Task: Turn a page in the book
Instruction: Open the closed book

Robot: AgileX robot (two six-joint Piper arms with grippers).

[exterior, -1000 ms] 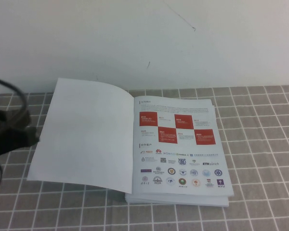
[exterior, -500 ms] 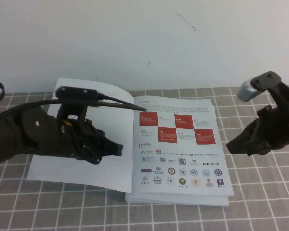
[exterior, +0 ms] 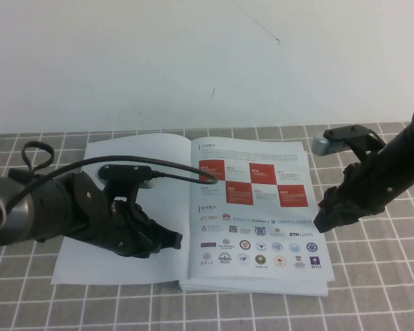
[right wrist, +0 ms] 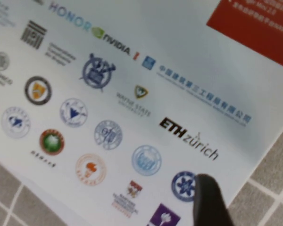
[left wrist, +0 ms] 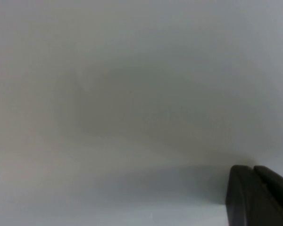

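The book [exterior: 193, 215] lies open on the checked cloth. Its left leaf [exterior: 124, 155] is blank white. The page [exterior: 255, 207], with red squares above rows of logos, is the right leaf and lies flat. My left gripper [exterior: 167, 240] is shut and rests low on the blank leaf. The left wrist view shows its joined fingertips [left wrist: 252, 188] against plain white paper. My right gripper [exterior: 322, 219] is at the page's right edge. In the right wrist view it [right wrist: 250, 207] is open: one finger [right wrist: 210, 202] is over the logos, the other is over the cloth beyond the edge.
Grey checked tablecloth [exterior: 372, 289] covers the table around the book. A white wall [exterior: 207, 62] stands close behind it. The left arm's cable [exterior: 159, 165] loops over the blank leaf.
Both arms have come in over the book. The left gripper has sunk onto the blank leaf, which now lies flatter. The right gripper has moved down and left to the page's right edge.
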